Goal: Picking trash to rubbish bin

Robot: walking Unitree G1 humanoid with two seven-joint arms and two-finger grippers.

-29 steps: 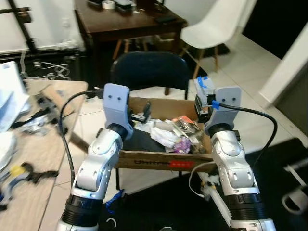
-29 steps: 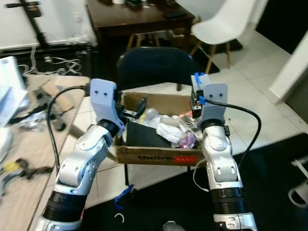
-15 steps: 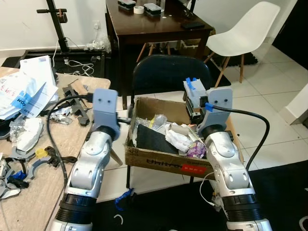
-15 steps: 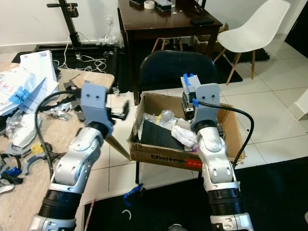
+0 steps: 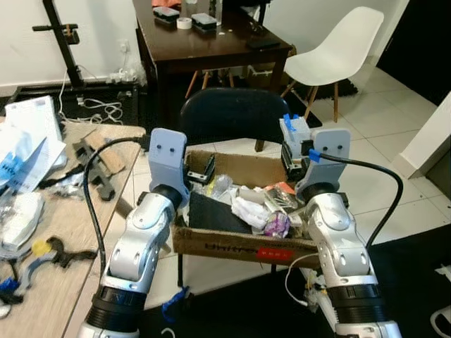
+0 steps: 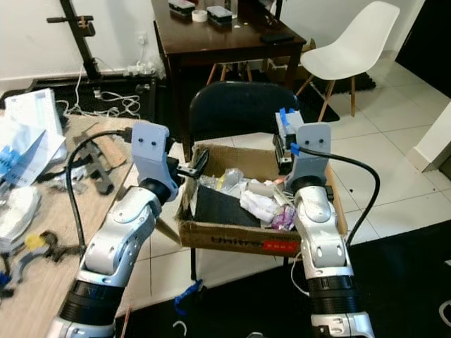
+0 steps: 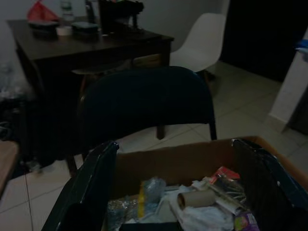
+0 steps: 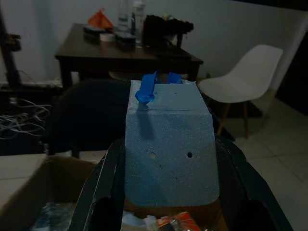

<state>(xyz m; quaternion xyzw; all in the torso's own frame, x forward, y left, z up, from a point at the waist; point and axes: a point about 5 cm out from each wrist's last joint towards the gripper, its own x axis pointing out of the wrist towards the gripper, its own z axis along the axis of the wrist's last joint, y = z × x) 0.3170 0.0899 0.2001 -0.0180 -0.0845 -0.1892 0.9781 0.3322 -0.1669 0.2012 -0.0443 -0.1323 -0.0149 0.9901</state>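
Release over the cardboard box (image 6: 232, 243) looked best, since the right gripper (image 6: 285, 144) clasped a grey-blue block (image 8: 167, 144) while the left gripper (image 6: 199, 163) hung spread, empty.

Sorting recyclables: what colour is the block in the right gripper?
Pale blue foam block with blue tape, clearest in the right wrist view.

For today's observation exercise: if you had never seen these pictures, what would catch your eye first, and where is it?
First, the cardboard box full of trash, resting on the dark chair between the two silver arms. Next, the right gripper above the box's far right corner, its fingers shut on a grey-blue block with blue tape on top. The left gripper hovers open at the box's left edge.
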